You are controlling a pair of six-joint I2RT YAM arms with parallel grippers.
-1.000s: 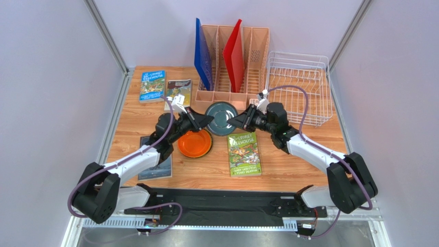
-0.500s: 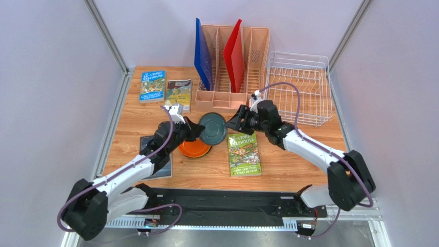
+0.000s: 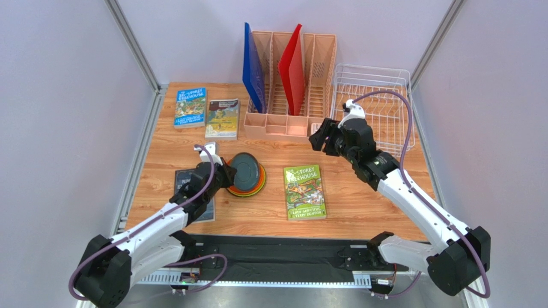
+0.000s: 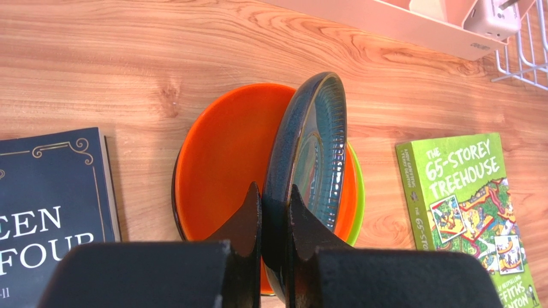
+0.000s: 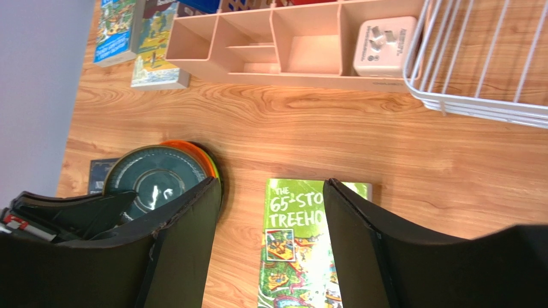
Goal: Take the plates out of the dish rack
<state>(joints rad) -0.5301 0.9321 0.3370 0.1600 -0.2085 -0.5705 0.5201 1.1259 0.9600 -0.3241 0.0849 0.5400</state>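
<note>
Above the orange plate [image 4: 222, 154], my left gripper [image 4: 273, 192] pinches the tilted teal plate [image 4: 313, 144] by its rim; I should lay it flat before releasing. My right gripper [image 5: 271, 185] gapes, empty.

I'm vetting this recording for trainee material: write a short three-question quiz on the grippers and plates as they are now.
1. What lies directly beneath the orange plate?
2. The left gripper clamps the teal-grey plate. How is it held? A) level, face up B) tilted on edge over the orange plate C) level, face down
3. True or false: the right gripper holds a plate.
Key: 1 the lime green plate. 2 B. 3 false, its jaws are open and empty.
</note>
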